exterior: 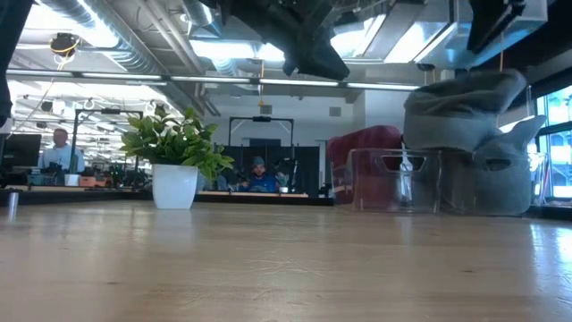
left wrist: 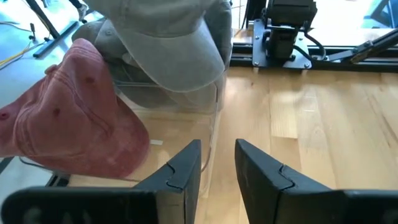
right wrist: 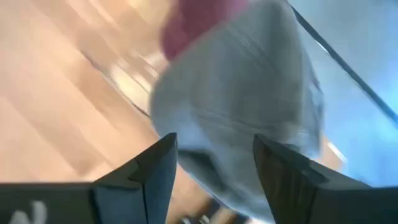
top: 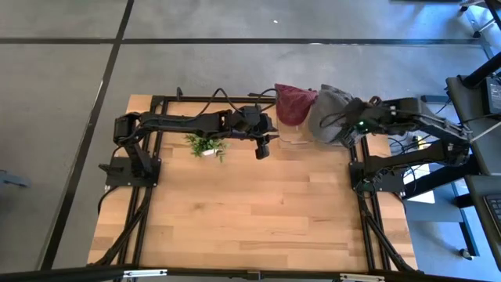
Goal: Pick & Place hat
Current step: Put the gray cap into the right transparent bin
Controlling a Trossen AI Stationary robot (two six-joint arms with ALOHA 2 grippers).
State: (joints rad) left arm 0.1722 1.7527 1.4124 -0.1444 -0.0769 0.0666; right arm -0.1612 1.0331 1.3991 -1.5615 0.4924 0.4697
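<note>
High view: pale wooden plank table [top: 250, 211] in a black frame, both dark arms reaching toward its far edge. Clear plastic bin [exterior: 393, 179] sits at the far edge, right of centre; the low view shows its transparent walls standing on the wood. Three hats lie piled on and in the bin. Grey fabric cap [top: 333, 113] takes the right side, bulging above the rim, and a second grey piece hangs down the bin's right end in the low view. Faded red fabric cap [top: 293, 103] sits on the left side, touching the grey one. Small green leafy plant in a white pot [exterior: 174, 183] stands on the table left of the bin, well apart from it. Right gripper [right wrist: 214, 165] hovers over the grey cap; fingers spread apart with grey cloth showing between them, but contact cannot be told through the motion blur. Left gripper [left wrist: 217, 165] hangs above the wood just beside the bin's near-left corner, fingers parted with a narrow gap, holding nothing. Low view also takes in the room behind: a seated person in blue [exterior: 259, 177], another person [exterior: 61, 148] at far left.
</note>
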